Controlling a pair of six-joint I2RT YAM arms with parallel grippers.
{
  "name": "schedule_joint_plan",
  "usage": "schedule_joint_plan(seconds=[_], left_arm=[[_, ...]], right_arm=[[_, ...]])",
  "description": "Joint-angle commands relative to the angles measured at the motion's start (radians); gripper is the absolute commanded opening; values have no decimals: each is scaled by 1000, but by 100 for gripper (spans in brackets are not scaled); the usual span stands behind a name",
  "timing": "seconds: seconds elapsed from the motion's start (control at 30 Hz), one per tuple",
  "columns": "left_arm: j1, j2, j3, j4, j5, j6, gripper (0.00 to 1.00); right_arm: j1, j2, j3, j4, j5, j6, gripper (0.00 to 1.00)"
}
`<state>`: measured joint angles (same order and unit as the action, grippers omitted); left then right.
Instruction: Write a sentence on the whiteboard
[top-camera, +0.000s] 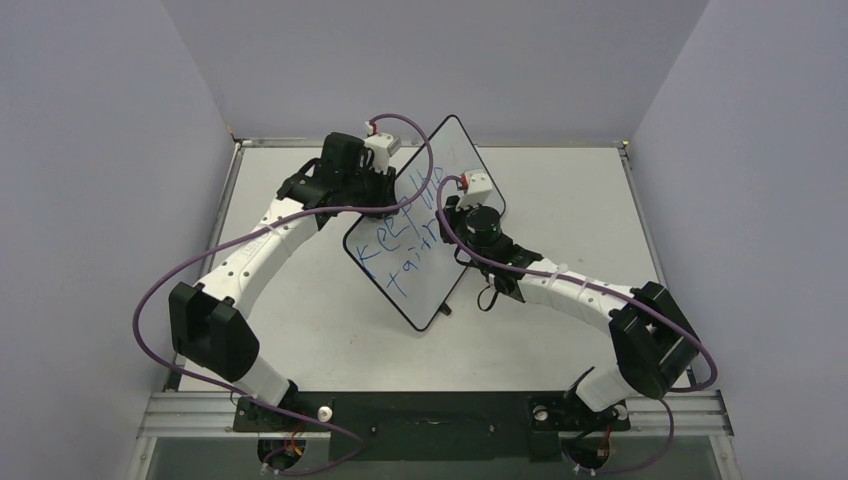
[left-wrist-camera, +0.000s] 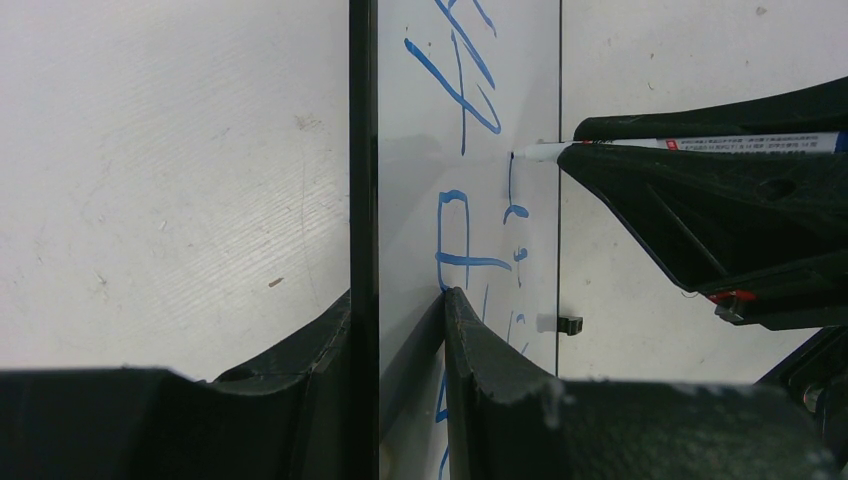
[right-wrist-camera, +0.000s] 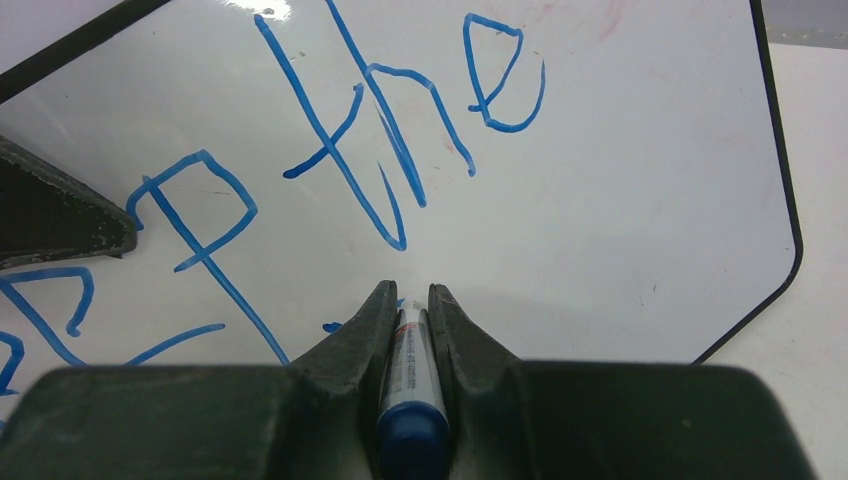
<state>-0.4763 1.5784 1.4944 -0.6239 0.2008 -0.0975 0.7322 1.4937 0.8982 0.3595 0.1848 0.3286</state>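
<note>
Currently mid-writing: left gripper clamps the whiteboard by its rim, propping it up; right gripper is pinched tight on the marker, tip on the board under "the". The sentence is unfinished, second line begun. Next move likely needs light, steady strokes and a firm rim hold.

Place: robot lab, a closed test cell.
Walls: plain pale lilac, on three sides.
Table: white, set between them.
Robot arms: two, bolted to a metal rail.
Cables: purple, looping loose.
</note>
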Motion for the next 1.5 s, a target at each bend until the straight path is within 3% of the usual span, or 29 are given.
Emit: schedule_joint_plan(seconds=[0.0, 0.63, 1.07, 1.47], left_arm=[[-50, 49, -56, -43, -63, 86, 0], [-50, 42, -57, -43, -64, 85, 0], [-50, 36, -53, -43, -61, 88, 0], [-57, 32, -56, -43, -67, 87, 0]], right_arm=[[1, 16, -5, 21, -44, 25, 0], [2, -74, -99, -22, -23, 43, 0], [15, -263, -173, -95, -34, 50, 0], [65, -416, -305, 21, -125, 100, 0]])
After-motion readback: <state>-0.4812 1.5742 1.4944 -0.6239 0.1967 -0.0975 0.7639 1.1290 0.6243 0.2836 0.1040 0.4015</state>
